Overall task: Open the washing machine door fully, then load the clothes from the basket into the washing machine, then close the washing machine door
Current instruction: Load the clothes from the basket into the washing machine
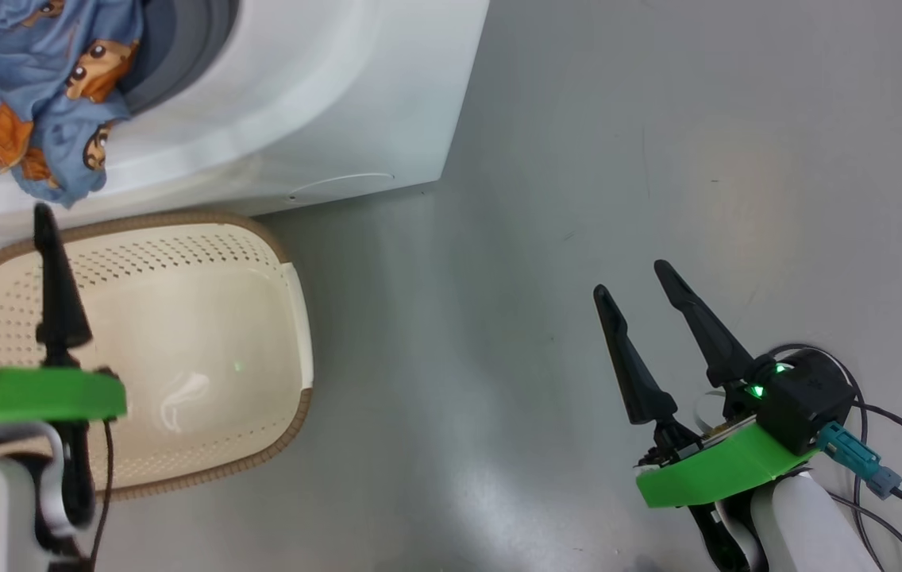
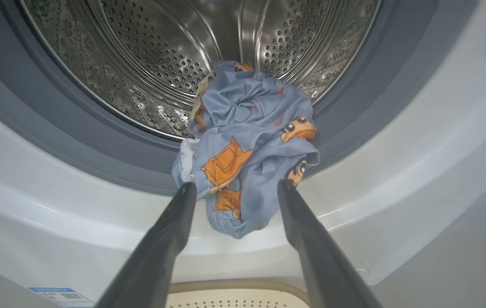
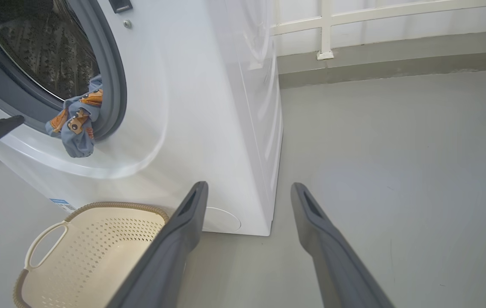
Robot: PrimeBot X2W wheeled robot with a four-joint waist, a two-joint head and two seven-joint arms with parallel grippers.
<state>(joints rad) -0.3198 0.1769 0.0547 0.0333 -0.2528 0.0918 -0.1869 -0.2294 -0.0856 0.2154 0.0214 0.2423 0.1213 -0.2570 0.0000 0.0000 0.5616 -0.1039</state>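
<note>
Clothes (image 2: 243, 141) — the light blue piece with orange figures — lie bunched across the grey gasket (image 2: 97, 145), part in the drum (image 2: 149, 64), part hanging over the washing machine (image 2: 418, 149) front. The bundle's long axis runs out of the drum and down, straight toward the left gripper (image 2: 235, 185), the nearer one, its empty fingers spread either side of the hanging end. The basket (image 1: 292, 318) sits below. The right gripper (image 1: 632, 278), also spread and empty, hangs well apart.

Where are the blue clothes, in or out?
Half in: the light blue garment with orange prints hangs over the grey rubber gasket, top inside the perforated steel drum, bottom dangling outside.
</note>
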